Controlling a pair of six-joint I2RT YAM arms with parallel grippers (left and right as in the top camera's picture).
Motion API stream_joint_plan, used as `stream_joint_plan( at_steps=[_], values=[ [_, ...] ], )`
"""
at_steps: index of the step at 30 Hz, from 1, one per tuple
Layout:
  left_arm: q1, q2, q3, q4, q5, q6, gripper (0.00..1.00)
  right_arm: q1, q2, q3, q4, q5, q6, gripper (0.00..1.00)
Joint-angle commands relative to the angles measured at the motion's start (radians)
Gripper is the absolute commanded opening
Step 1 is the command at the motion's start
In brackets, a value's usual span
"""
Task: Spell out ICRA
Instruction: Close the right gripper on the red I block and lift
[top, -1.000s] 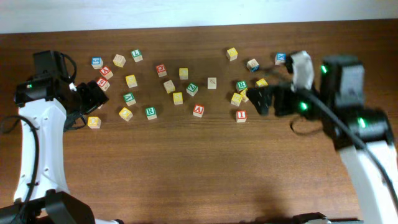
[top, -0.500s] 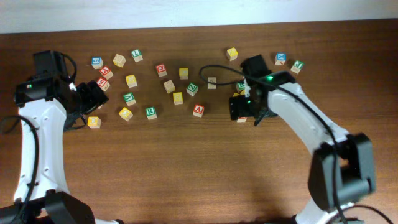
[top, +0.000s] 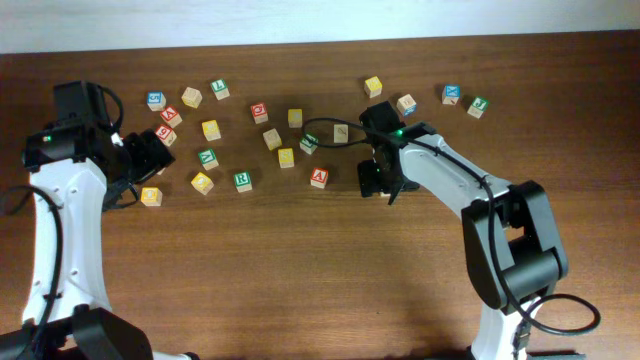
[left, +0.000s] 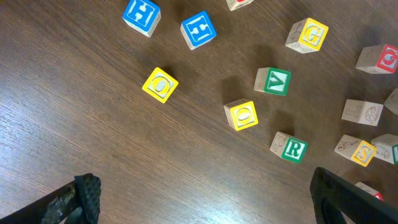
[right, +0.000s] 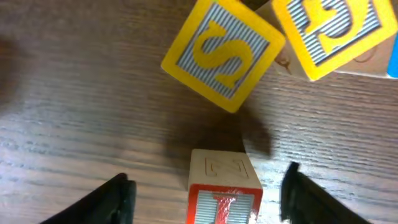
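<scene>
Straddling the red-and-white I cube (right: 225, 186), the right gripper (right: 205, 186) has it between its 2 fingers (right: 118, 199).
The cube sits on the wooden table (right: 74, 112), nearer 1 finger than the other, with bare wood showing on both sides. Its tan face carries a faint outline, and its red-bordered face shows the I. A yellow S cube (right: 222, 53) lies just beyond it. The jaws stand partly open, gripping and touching nothing. The left gripper (left: 208, 202) hangs wide open, holding nothing.
</scene>
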Motion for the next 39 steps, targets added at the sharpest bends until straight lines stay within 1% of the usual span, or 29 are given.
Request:
stream_joint_plan(
  at_steps=[1, 8, 11, 13, 17, 19, 24, 27, 28, 31, 32, 34, 36, 37, 39],
  values=[
    [0.002, -0.009, 0.014, -0.001, 0.0, 0.002, 0.99, 0.005, 0.02, 0.011, 0.007, 0.024, 0.008, 0.56],
    [0.002, -0.009, 0.014, -0.001, 0.0, 0.002, 0.99, 0.005, 0.021, 0.009, -0.004, 0.024, 0.008, 0.5],
    [0.002, -0.009, 0.014, -0.001, 0.0, 0.002, 0.99, 0.005, 0.021, 0.009, -0.005, 0.024, 0.008, 0.44],
    [0.002, -0.009, 0.014, -0.001, 0.0, 0.002, 0.99, 0.005, 0.021, 0.009, -0.008, 0.024, 0.008, 0.38],
    [0.002, -0.009, 0.014, -0.001, 0.0, 0.002, 0.99, 0.005, 0.021, 0.009, -0.017, 0.023, 0.009, 0.37],
    [0.002, -0.009, 0.014, -0.001, 0.0, 0.002, 0.99, 0.005, 0.021, 0.009, -0.021, 0.023, 0.008, 0.31],
    [0.002, -0.009, 0.014, -0.001, 0.0, 0.002, 0.99, 0.005, 0.021, 0.009, -0.022, 0.023, 0.009, 0.3],
    [0.002, -0.009, 0.014, -0.001, 0.0, 0.002, 0.99, 0.005, 0.02, 0.01, -0.019, 0.011, 0.008, 0.26],
    [0.002, -0.009, 0.014, -0.001, 0.0, 0.002, 0.99, 0.005, 0.02, 0.013, -0.02, 0.007, 0.008, 0.26],
    [0.002, -0.009, 0.014, -0.001, 0.0, 0.002, 0.99, 0.005, 0.011, 0.065, -0.077, -0.018, 0.008, 0.26],
    [0.002, -0.009, 0.014, -0.001, 0.0, 0.002, 0.99, 0.005, 0.006, 0.096, -0.108, -0.044, 0.008, 0.26],
    [0.002, -0.009, 0.014, -0.001, 0.0, 0.002, 0.99, 0.012, -0.004, 0.177, -0.191, -0.096, 0.008, 0.23],
    [0.002, -0.009, 0.014, -0.001, 0.0, 0.002, 0.99, 0.027, -0.007, 0.239, -0.262, -0.138, 0.008, 0.23],
    [0.002, -0.009, 0.014, -0.001, 0.0, 0.002, 0.99, 0.052, -0.007, 0.289, -0.321, -0.193, 0.008, 0.23],
    [0.002, -0.009, 0.014, -0.001, 0.0, 0.002, 0.99, 0.102, -0.007, 0.309, -0.354, -0.235, 0.054, 0.23]
  ],
)
